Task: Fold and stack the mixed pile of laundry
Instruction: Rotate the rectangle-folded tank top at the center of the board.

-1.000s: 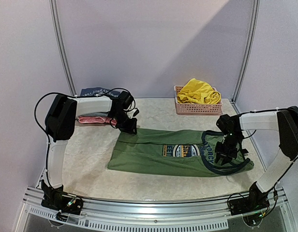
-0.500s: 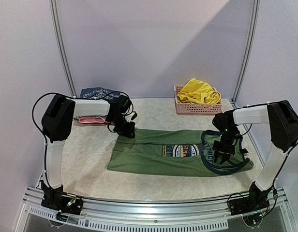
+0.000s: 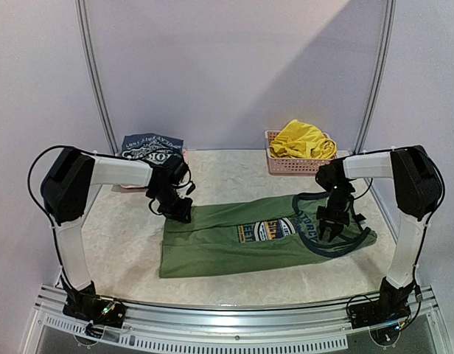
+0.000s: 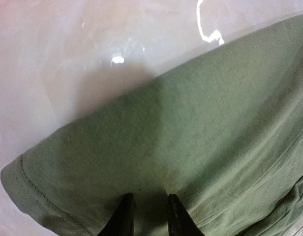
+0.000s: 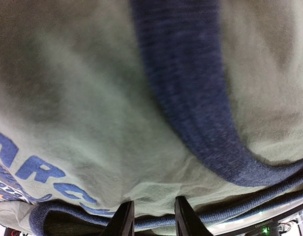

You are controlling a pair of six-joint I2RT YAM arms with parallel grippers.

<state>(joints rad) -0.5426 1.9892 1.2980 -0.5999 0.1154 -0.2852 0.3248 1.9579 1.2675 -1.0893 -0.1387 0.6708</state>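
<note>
The olive-green sleeveless shirt (image 3: 242,240) lies spread across the table (image 3: 234,173), logo up, with the neck end to the right. My left gripper (image 3: 177,212) is part open on its far left corner; in the left wrist view the fingers (image 4: 126,214) press on green cloth (image 4: 191,128) beside the hem. At the neck end my right gripper (image 3: 329,223) is part open, pressing on the shirt. The right wrist view shows an open gap between its fingers (image 5: 123,219), with the dark blue trim (image 5: 191,88) just beyond. The yellow shorts (image 3: 302,140) sit heaped in the pink basket (image 3: 301,165).
A folded dark blue garment (image 3: 149,144) lies at the back left, behind my left arm. The pink basket stands at the back right near the wall. Metal frame poles (image 3: 91,74) rise at both back corners.
Both grippers have moved left with the shirt under them, dragging it leftward across the table. The neck end has shifted left and slightly back.
</note>
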